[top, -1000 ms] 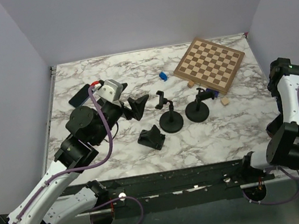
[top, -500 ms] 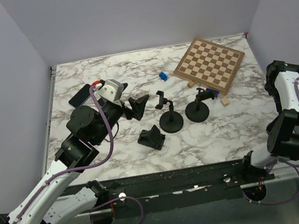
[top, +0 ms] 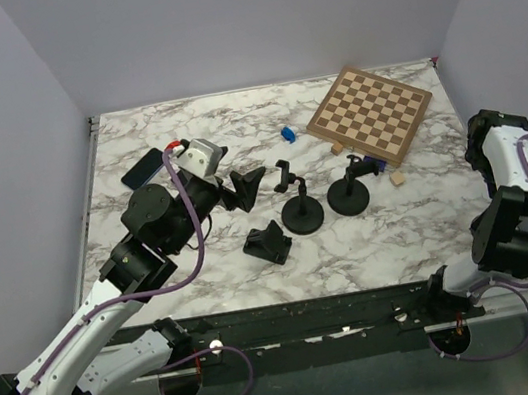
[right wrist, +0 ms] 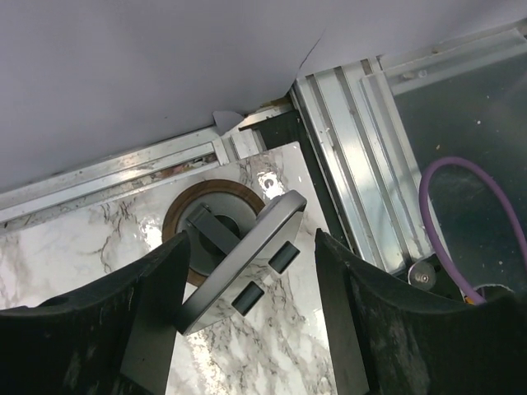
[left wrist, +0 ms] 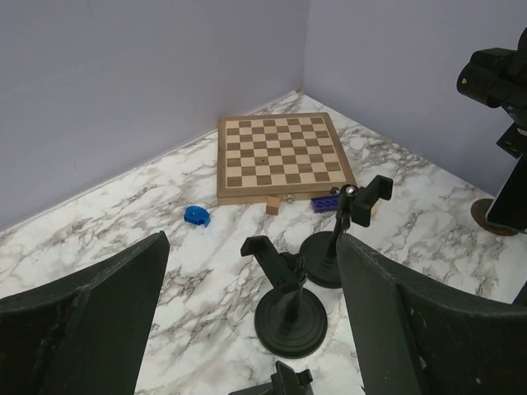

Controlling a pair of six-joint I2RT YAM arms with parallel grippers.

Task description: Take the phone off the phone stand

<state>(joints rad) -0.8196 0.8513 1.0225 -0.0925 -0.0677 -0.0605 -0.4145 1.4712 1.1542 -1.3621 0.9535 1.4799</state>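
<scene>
Changed: the right fingers (right wrist: 156, 329) have narrowed over the last second (they stood wider a moment ago), and the right arm (top: 506, 157) has eased slightly in at the right edge of the surface (top: 401, 225).
Right fingers now: still apart, one on either side of the phone (right wrist: 247, 263), with a clear gap on one side. They are not gripping yet.
Phone: leaning tilted on its stand (right wrist: 206, 216), which has a round brown base, by the right edge of the surface.
Left fingers (left wrist: 107, 321): spread wide, holding nothing, well apart from the phone, and barely shifted.
Meaning: the closing looks under way, so the grasp seems near — the lift off the stand is not yet done.
</scene>
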